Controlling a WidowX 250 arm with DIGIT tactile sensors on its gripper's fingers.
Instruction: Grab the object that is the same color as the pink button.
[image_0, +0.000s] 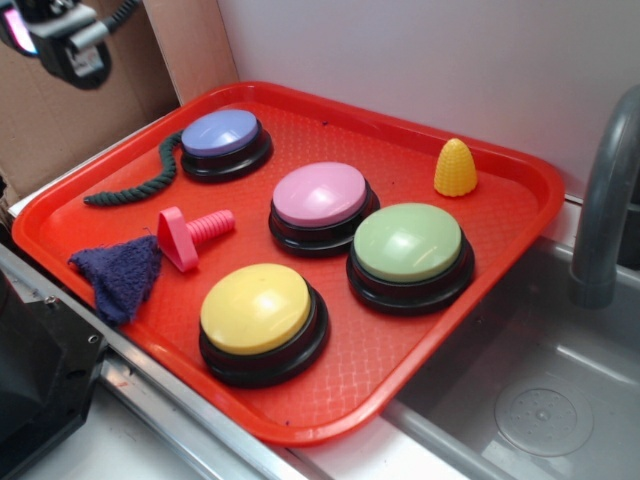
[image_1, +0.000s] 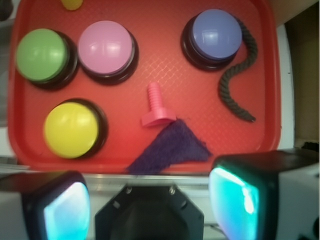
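Observation:
The pink toy bolt (image_0: 192, 236) (image_1: 157, 107) lies on its side on the red tray (image_0: 330, 130) (image_1: 165, 70), flat head toward the front edge, threaded shaft pointing at the pink button (image_0: 320, 195) (image_1: 105, 46) in the tray's middle. My gripper (image_0: 60, 45) (image_1: 150, 200) hangs high above the tray's left front corner, well away from the bolt. Its fingers stand wide apart and open, with nothing between them. In the wrist view the bolt sits ahead of the jaws, just beyond a cloth scrap.
Also on the tray: a purple-blue button (image_0: 220, 133), green button (image_0: 408, 243), yellow button (image_0: 257, 308), yellow corn cone (image_0: 455, 168), dark blue cloth (image_0: 120, 272) touching the bolt's head, and a dark rope (image_0: 140, 180). A sink (image_0: 560, 390) and faucet (image_0: 605, 200) lie right.

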